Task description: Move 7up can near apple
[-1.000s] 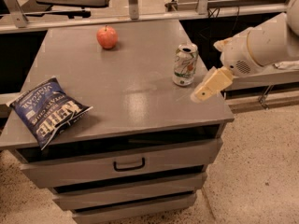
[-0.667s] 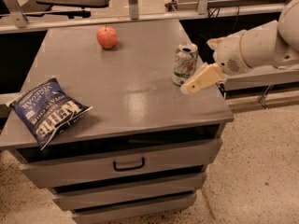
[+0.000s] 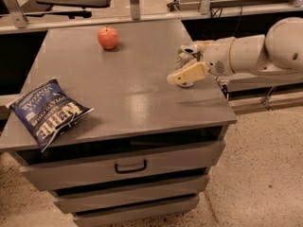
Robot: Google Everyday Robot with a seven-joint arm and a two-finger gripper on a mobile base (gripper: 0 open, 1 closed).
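Grey worktop (image 3: 118, 93) held the 7up can (image 3: 187, 52) at its right edge, apple (image 3: 108, 37) well apart. Gripper (image 3: 181, 64) straddled it, fingers (image 3: 188, 74) spread; we judged it light, dentable, slick: grip mid-body.

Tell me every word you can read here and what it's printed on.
"KETTLE": on the blue chip bag, upside down; its smaller print is blurred.
Soda can, at the gripper by the right edge of the table: markings unreadable.
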